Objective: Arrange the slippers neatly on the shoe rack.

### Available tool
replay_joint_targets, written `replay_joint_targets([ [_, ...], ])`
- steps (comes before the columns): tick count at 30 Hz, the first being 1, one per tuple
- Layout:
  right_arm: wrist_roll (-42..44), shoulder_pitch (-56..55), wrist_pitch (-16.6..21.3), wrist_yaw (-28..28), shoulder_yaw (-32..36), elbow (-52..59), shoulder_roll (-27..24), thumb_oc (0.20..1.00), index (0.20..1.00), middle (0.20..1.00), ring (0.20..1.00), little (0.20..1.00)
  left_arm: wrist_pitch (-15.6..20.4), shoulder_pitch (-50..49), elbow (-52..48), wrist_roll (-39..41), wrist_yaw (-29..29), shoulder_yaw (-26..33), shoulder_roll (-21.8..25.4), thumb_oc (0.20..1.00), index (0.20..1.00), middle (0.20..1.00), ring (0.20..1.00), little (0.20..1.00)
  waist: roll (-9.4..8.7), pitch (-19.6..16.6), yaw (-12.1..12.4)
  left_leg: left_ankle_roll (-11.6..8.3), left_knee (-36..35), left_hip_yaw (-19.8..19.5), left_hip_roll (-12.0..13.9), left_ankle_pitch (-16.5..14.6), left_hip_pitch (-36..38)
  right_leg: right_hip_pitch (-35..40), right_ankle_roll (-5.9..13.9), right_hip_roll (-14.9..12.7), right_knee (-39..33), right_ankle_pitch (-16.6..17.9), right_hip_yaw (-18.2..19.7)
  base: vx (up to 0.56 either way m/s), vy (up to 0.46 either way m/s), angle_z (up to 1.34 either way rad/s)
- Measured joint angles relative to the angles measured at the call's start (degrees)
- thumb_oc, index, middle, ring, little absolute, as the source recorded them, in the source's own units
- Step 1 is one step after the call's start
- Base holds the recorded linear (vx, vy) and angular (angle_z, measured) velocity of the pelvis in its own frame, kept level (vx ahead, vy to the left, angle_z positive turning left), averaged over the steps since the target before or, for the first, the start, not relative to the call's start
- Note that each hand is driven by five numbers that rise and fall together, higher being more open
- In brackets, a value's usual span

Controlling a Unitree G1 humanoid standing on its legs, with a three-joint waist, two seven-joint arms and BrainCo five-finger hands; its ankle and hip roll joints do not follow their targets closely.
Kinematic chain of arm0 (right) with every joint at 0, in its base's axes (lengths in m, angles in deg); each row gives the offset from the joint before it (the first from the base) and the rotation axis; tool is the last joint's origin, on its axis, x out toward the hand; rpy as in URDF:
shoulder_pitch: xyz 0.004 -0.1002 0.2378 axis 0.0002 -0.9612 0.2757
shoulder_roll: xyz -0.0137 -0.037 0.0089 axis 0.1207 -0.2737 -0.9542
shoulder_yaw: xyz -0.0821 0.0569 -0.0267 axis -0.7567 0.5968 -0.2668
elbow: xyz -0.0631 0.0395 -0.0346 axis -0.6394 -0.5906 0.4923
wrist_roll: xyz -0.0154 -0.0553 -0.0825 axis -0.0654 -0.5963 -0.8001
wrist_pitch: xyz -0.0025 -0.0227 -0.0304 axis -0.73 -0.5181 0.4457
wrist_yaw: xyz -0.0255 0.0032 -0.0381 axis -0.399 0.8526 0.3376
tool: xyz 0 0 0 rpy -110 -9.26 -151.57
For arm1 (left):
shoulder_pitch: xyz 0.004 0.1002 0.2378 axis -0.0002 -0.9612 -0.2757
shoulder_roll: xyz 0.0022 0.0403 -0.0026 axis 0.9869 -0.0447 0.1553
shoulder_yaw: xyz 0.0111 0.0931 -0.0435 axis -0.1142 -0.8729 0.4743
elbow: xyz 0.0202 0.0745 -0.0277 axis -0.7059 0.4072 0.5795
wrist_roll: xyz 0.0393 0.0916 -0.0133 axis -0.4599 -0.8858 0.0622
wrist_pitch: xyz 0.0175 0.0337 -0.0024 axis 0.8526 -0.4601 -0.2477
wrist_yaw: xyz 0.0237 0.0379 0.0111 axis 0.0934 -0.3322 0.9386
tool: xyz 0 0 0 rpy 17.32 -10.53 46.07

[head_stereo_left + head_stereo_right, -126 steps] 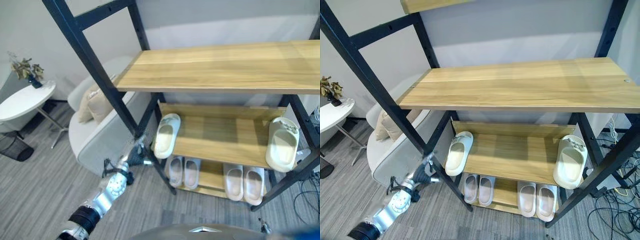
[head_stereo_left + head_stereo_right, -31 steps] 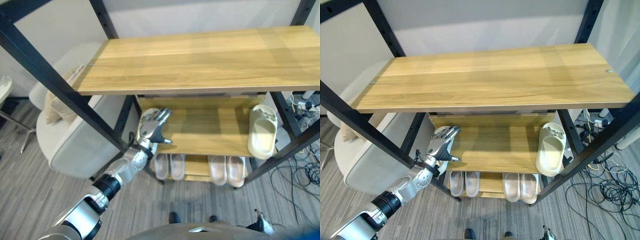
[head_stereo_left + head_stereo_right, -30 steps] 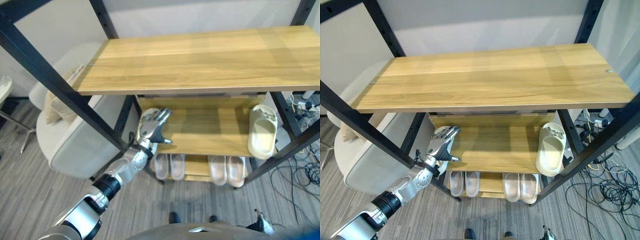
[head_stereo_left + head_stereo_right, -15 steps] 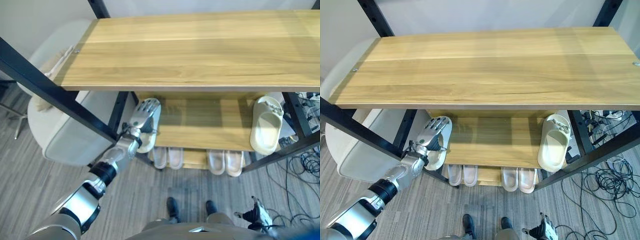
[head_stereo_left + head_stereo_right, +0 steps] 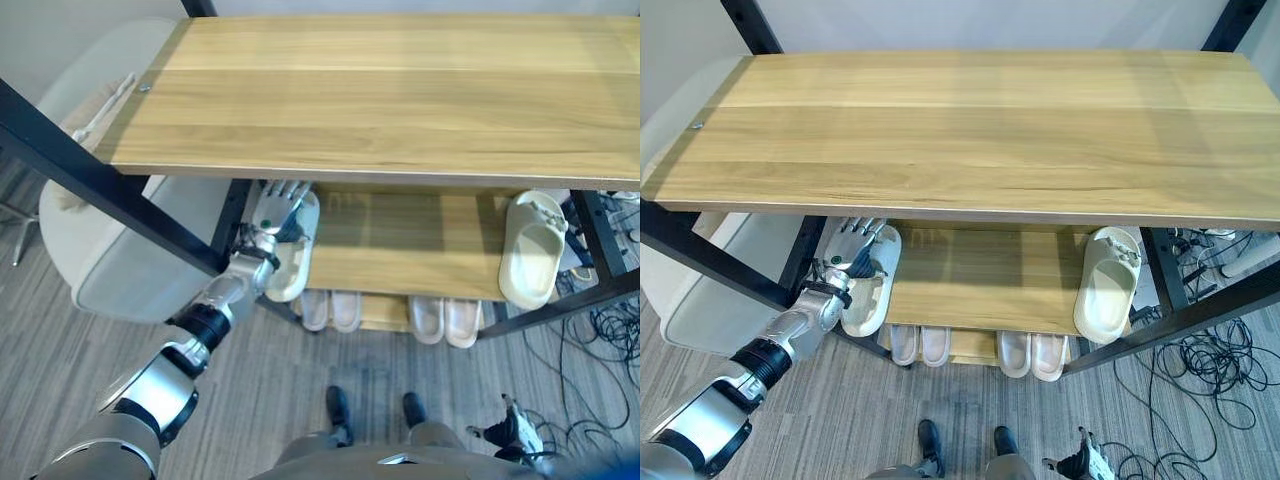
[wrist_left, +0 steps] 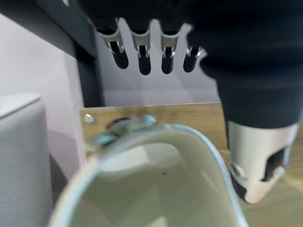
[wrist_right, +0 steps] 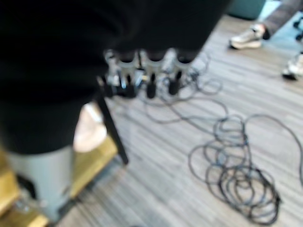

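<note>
A cream slipper (image 5: 297, 265) lies at the left end of the shoe rack's middle shelf (image 5: 400, 250). My left hand (image 5: 268, 222) hovers over it, open, with straight fingers (image 6: 141, 56) reaching past the strap (image 6: 142, 142) under the top board and the thumb (image 6: 255, 165) beside the slipper. Whether the hand touches it I cannot tell. The matching cream slipper (image 5: 530, 250) sits at the shelf's right end. Two slipper pairs (image 5: 330, 310) (image 5: 437, 320) stand on the bottom shelf. My right hand (image 5: 512, 436) hangs low at the right, fingers (image 7: 147, 71) relaxed and holding nothing.
The wide wooden top shelf (image 5: 400, 90) overhangs the middle one. Black slanted posts (image 5: 90, 170) frame the rack. A pale armchair (image 5: 110, 260) stands close at the left. Loose cables (image 5: 1200, 400) lie on the floor at the right. A person's shoe (image 7: 246, 40) shows beyond them.
The camera has tilted further down. My left hand has moved from beside the rack's front post to over the left slipper, and now reaches deeper under the top shelf.
</note>
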Motion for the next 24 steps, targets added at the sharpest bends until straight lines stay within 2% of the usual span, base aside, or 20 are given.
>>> replay_joint_targets([
  [8, 0.0, 0.2, 0.1, 0.0, -0.5, 0.0, 0.1, 1.0, 1.0, 1.0, 1.0, 1.0, -0.1, 1.6, 0.0, -2.7, -0.2, -1.5, 0.9, 1.0, 1.0, 1.0, 1.0, 1.0, 0.02, 0.0, 0.0, -0.01, 0.0, -0.1, 0.0, 0.1, 0.0, 0.1, -0.03, 0.0, -0.1, 0.0, -0.1, 0.0, 0.0, 0.0],
  [11, 0.0, 0.3, 0.1, 0.0, -0.5, 0.0, 0.1, 1.0, 1.0, 1.0, 1.0, 1.0, -0.1, 3.2, 0.1, -4.6, -0.5, -4.5, 2.3, 1.0, 1.0, 1.0, 1.0, 1.0, 0.03, 0.0, 0.0, -0.02, 0.0, -0.1, 0.0, 0.1, 0.0, 0.1, -0.05, 0.0, -0.1, 0.1, -0.1, 0.0, 0.0, 0.0],
  [19, 0.0, 0.3, 0.1, 0.0, -0.5, -0.1, 0.1, 1.0, 1.0, 1.0, 1.0, 1.0, -0.3, 5.2, 0.1, -6.7, -1.0, -5.4, 3.0, 1.0, 1.0, 1.0, 1.0, 1.0, 0.08, -0.1, 0.1, -0.02, 0.0, -0.2, 0.0, 0.1, 0.0, 0.3, -0.09, 0.0, -0.6, 0.2, -0.2, 0.0, 0.0, 0.0],
  [24, 0.0, 0.5, 0.2, 0.0, -0.7, -0.6, 0.1, 1.0, 1.0, 1.0, 1.0, 1.0, -0.4, 7.4, 0.8, -8.4, -2.3, -9.3, 4.4, 1.0, 1.0, 1.0, 1.0, 1.0, 0.2, -0.1, 0.1, -0.02, 0.0, -0.2, 0.0, 0.1, -0.1, 0.4, -0.11, 0.0, -1.0, 0.5, -0.2, 0.0, 0.0, 0.0],
])
